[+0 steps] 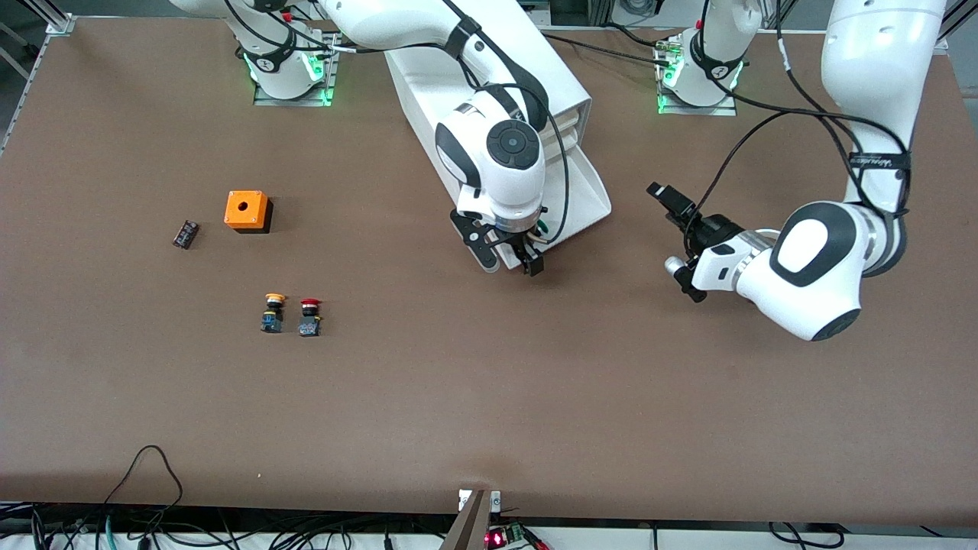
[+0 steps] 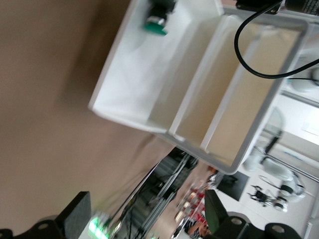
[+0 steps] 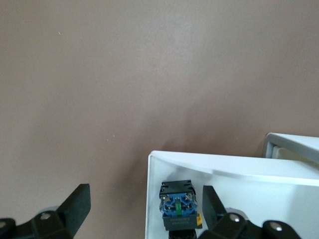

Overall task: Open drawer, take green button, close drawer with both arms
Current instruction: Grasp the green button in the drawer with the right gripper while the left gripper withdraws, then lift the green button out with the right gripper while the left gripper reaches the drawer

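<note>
Button (image 3: 177, 209) with its green cap is lying on its side in the pulled-out drawer (image 1: 584, 187), its long way running from the blue base to the cap, and the base is pointing toward one of the drawer's side walls. Its body is black. Going across the front view, a small black part (image 1: 185, 234) is sitting toward the right arm's end of the table, then an orange box (image 1: 247, 211) with a hole in it. Nearer the camera, a yellow-capped button (image 1: 272, 312) and a red-capped button (image 1: 309, 317) are lying side by side. The right gripper (image 1: 510, 261) is hanging over the drawer's front edge, fingers spread wide with nothing in them, hiding most of the drawer. The white cabinet (image 1: 489, 84) is standing under that arm. The left gripper (image 1: 672, 229) is moving beside the drawer, fingers spread and empty.
</note>
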Controlling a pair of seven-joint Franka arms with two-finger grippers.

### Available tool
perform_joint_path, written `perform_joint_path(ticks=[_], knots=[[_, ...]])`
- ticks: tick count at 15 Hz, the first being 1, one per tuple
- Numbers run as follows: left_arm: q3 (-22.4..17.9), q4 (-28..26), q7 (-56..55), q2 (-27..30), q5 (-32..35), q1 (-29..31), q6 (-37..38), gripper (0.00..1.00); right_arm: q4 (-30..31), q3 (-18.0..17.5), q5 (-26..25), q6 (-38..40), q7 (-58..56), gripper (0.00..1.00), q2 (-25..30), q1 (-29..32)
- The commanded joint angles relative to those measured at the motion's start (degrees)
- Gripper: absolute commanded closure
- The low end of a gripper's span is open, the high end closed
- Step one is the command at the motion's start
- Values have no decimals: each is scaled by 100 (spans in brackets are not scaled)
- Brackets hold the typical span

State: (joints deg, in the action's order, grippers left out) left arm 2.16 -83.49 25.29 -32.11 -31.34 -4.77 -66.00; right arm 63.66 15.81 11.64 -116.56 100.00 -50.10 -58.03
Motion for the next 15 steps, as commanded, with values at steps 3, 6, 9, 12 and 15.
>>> perform_joint_path(ticks=[3, 6, 9, 12, 15], knots=[[100, 727, -1419, 573, 1189, -191, 369, 0, 488, 62, -285, -385, 292, 2, 79, -296], [109, 1175, -1930, 811, 2120, -445, 369, 0, 726, 71, -294, -604, 292, 7, 79, -463], [92, 1658, -1949, 811, 2833, -578, 325, 0, 735, 62, -294, -588, 257, 32, 106, -490], [-23, 2301, -1879, 698, 2879, -526, 2, 0, 735, 71, -302, -553, 195, 71, 141, -490], [-23, 2302, -1923, 592, 2888, -560, -633, 0, 709, 89, -294, -552, 187, 100, 167, -499]])
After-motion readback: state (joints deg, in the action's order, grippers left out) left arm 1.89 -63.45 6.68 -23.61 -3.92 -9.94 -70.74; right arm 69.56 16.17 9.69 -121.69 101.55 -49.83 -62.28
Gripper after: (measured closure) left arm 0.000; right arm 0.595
